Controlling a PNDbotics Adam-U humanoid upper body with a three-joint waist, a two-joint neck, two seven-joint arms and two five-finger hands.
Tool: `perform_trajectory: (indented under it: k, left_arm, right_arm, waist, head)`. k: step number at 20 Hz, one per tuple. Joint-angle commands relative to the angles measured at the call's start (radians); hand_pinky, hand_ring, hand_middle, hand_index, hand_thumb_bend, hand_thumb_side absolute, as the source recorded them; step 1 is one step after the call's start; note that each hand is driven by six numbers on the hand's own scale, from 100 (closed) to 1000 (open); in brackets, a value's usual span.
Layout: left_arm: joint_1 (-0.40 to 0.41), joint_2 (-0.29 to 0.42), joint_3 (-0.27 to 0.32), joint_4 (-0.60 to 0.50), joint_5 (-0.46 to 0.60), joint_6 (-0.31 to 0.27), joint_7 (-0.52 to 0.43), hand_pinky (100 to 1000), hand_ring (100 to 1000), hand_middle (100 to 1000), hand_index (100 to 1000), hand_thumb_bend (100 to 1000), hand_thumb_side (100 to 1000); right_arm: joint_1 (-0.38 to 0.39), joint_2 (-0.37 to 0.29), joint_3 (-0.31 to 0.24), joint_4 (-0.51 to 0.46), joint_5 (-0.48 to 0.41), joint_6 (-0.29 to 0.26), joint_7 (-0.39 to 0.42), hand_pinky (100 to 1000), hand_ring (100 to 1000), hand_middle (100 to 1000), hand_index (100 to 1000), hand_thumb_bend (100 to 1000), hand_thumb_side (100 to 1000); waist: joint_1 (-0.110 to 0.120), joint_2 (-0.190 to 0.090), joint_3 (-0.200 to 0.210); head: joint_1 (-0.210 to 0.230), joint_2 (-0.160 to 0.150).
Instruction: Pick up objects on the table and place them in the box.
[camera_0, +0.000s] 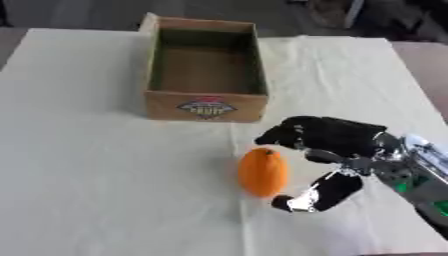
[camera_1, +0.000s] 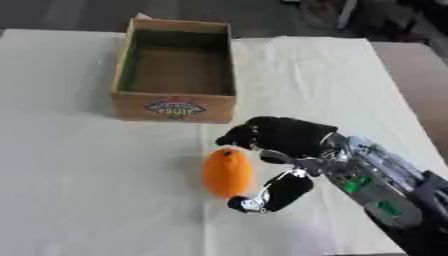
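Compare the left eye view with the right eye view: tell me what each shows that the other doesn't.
Both views show table surface to the left of the box. The right eye view shows more of the right forearm's length, with green lights, down toward the bottom edge. Both show the open cardboard box with nothing visible inside, the orange fruit on the white cloth, and the right hand beside the fruit, thumb and fingers spread around it, not closed. The left hand shows in neither.

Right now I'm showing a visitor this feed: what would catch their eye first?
The bright orange fruit lying on the pale cloth near the middle stands out most. The black right hand reaches in beside it from the right, fingers and thumb spread on either side of it, not closed on it. Behind them stands an open cardboard box that looks empty, with a label on its front.
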Motion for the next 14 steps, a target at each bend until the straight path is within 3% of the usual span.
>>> perform_trajectory:
  k: [1,14]
  left_arm:
    - [-0.005,0.012,-0.006,-0.019,-0.004,0.0,-0.009,414,491,503,596,100,669]
    - [-0.006,0.003,-0.009,-0.019,-0.01,-0.001,-0.023,413,491,503,594,100,672]
  right_arm:
    - [-0.012,-0.015,-0.016,-0.014,0.003,0.022,0.027,960,881,880,1000,428,740]
    - [-0.038,0.014,0.003,0.017,0.007,0.091,0.058,946,860,848,1000,365,768]
  waist:
    - [0.004,-0.012,0.001]
    - [0.003,0.0,0.012]
  head:
    - [-0.008,-0.015]
    - [-0.017,-0.017]
